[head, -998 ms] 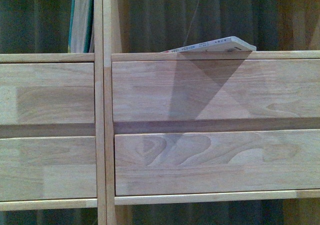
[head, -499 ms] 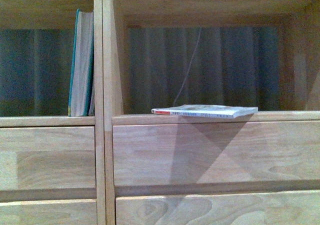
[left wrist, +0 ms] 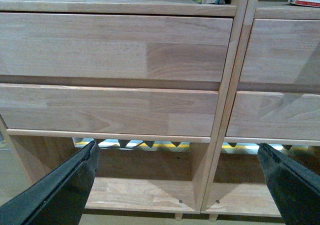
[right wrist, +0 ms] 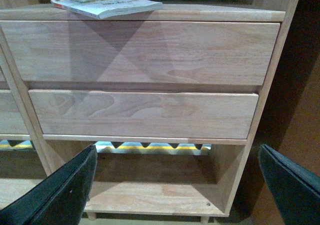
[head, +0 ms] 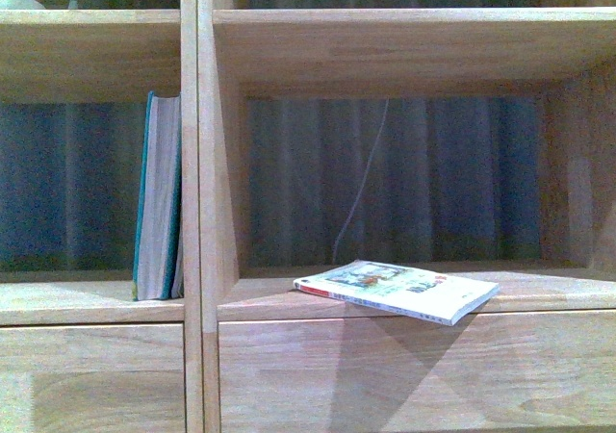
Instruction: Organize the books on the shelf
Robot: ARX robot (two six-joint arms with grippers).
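Note:
The light-wood shelf (head: 202, 212) fills the front view. The teal book (head: 159, 197) stands upright in the left compartment against the middle divider. The thin paperback (head: 397, 291) lies flat in the right compartment, its corner hanging over the front edge. It also shows in the right wrist view (right wrist: 107, 5) and, at the edge, in the left wrist view (left wrist: 305, 0). My left gripper (left wrist: 177, 185) and right gripper (right wrist: 177, 185) are open and empty, low in front of the drawers and below both books. Neither gripper shows in the front view.
Drawer fronts (right wrist: 145, 52) lie below the book compartments. Open lower compartments (left wrist: 145, 190) sit under the drawers, above short peg legs. The shelf's right side panel (right wrist: 280, 85) borders a dark gap. A thin cord (head: 366, 183) hangs behind the right compartment.
The front view has risen: the drawers have slid down to the bottom of the picture and the book compartments and the shelf above now fill the rest. The books have not moved on the shelf.

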